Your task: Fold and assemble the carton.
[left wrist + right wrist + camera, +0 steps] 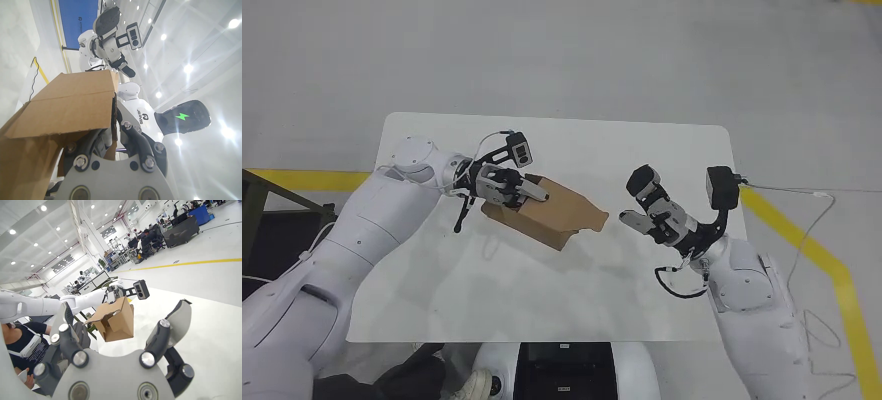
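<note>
One carton [562,215] wall sits pinched between the left gripper [538,191] fingers [527,182].

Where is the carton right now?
In the top view the carton is over the middle of the white table, gripped at one end by the left hand; the open right hand is beside it, apart.

We are observing a plain brown carton [560,212], a plain white table [542,290], a pale grey floor [572,50] bearing a yellow line [802,237], and a black-and-white right gripper [635,203].
</note>
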Available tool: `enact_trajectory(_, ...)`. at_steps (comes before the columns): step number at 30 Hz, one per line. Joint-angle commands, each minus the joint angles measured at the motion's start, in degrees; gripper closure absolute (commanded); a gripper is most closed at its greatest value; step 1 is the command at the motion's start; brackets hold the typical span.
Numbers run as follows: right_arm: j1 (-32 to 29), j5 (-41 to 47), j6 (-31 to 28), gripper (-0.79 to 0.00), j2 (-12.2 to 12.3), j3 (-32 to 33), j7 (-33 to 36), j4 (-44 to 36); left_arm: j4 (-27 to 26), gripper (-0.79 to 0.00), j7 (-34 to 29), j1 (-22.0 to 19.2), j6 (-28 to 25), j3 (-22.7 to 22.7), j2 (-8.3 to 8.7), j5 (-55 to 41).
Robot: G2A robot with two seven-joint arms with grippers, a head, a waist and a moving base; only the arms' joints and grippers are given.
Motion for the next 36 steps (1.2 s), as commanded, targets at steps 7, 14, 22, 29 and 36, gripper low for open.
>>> enact_trajectory(7, 1.5, -11.0, 4.2, -0.785, 0.0, -1.9, -1.6, -3.0, 0.0, 0.0, 0.0, -0.1, -0.1, 0.2, -0.06, 0.4)
enact_trajectory(14, 3.5, -18.5, 9.8, -0.785, 0.0, -4.0, -2.5, -1.9, 0.1, 0.0, 0.0, -0.1, -0.3, 0.1, 0.06, 0.2)
enact_trajectory(22, 2.1, -20.2, 9.3, -0.785, 0.4, -4.7, -3.9, -1.0, -0.1, 0.0, 0.0, 0.0, -0.3, 0.1, 0.12, 0.1)
enact_trajectory(29, 1.2, -23.0, 9.4, -0.785, 0.7, -5.7, -5.3, -0.6, 0.0, 0.0, 0.0, 0.0, -0.3, 0.1, 0.08, -0.3)
enact_trajectory(36, 1.7, -26.2, 10.1, -0.785, 0.6, -8.4, -7.3, 0.4, -0.2, 0.0, 0.0, 0.1, 0.0, 0.0, 0.09, -1.3)
